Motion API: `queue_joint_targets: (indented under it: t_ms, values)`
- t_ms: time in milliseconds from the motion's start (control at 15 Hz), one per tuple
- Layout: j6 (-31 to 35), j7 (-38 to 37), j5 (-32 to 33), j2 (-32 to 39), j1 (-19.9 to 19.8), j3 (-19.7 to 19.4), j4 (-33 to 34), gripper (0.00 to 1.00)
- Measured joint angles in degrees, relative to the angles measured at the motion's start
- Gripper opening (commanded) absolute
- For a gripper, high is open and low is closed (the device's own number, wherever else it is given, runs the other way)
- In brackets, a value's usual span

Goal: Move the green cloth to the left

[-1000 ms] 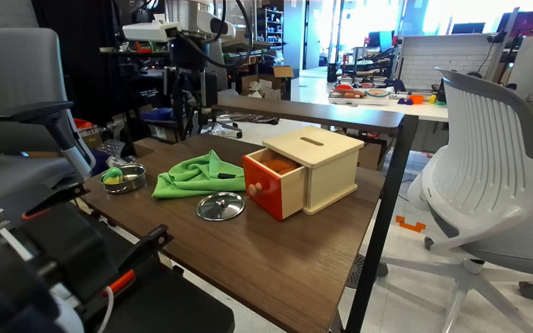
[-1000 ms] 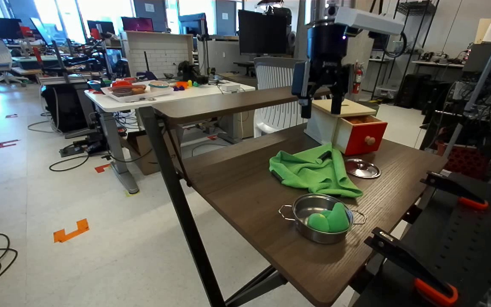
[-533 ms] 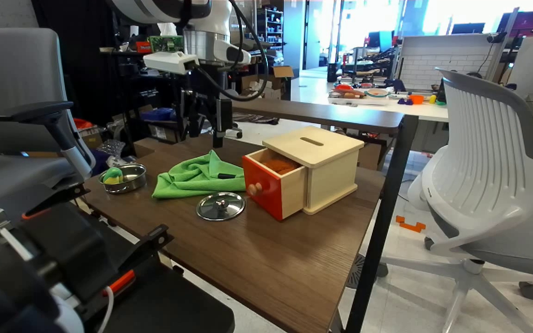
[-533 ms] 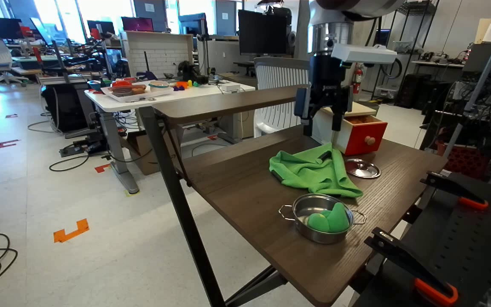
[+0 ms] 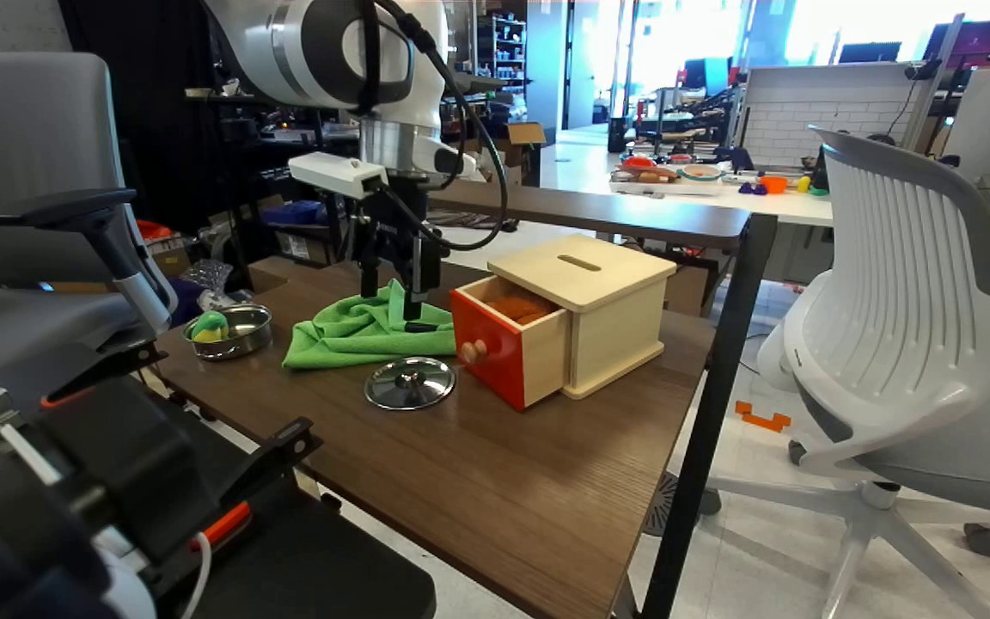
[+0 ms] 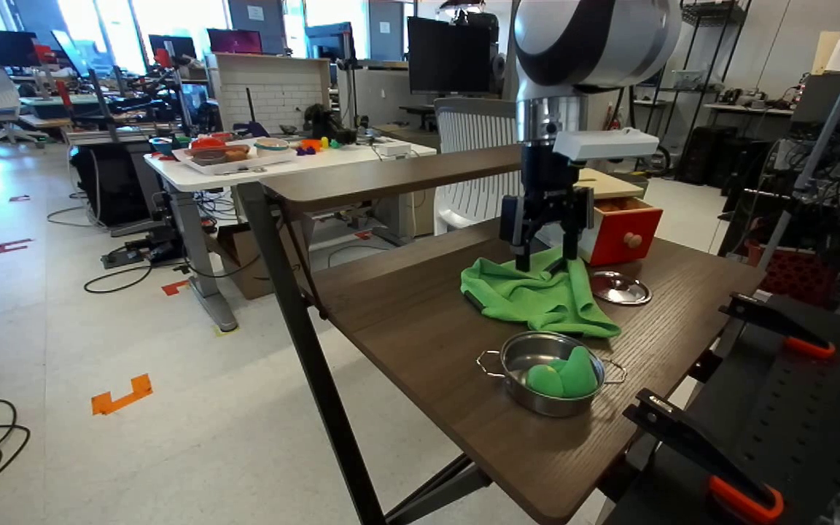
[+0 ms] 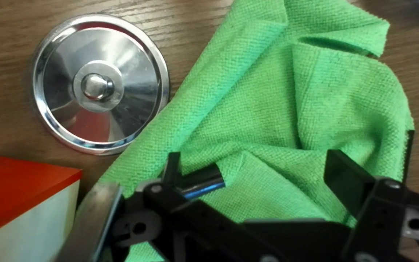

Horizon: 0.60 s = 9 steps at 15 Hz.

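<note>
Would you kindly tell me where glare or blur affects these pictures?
In both exterior views, the far windows are largely washed out to white; in the wrist view, the metal lid carries bright highlights and a red reflection, the green cloth shows its weave clearly, and the gripper looks soft at the lower left.

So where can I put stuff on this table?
In an exterior view, the table has bare wood between the pot lid, red-fronted drawer and near edge; another patch lies between the green cloth and slanted black leg. It's crowded where cloth, lid, drawer and gripper cluster.
</note>
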<state>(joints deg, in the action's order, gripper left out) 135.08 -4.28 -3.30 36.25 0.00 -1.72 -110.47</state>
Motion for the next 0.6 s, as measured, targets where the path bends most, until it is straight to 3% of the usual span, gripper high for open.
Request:
queue_joint_targets:
  t_ms: [600]
  values:
    - [2.2, -1.8, 0.0, 8.2, 0.7, 0.0, 8.4, 1.00]
